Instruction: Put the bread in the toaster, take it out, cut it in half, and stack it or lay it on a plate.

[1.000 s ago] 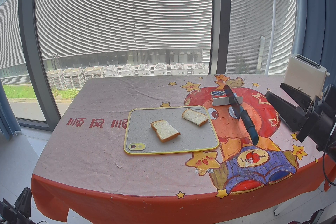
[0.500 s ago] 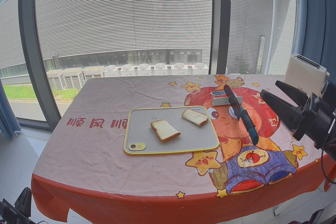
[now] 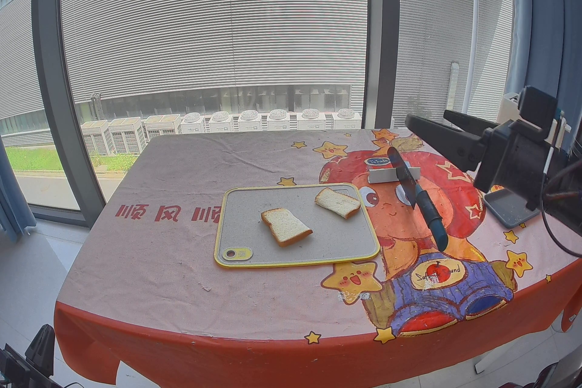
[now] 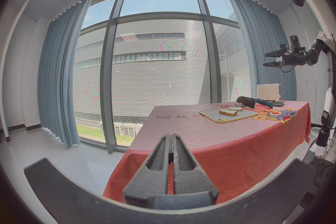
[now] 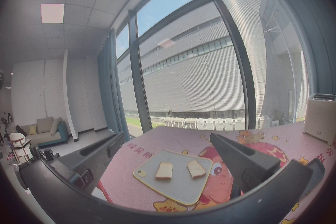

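Grey board [image 3: 330, 239], two bread slices [image 3: 286, 225], maybe halves

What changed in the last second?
The right gripper rose from the table's right edge and swung toward the robot's left, and now hangs higher over the table's right side. Its jaws were open and empty before and are so now; nothing was gripped or released. The two bread slices on the cutting board and the knife beside it have not moved.
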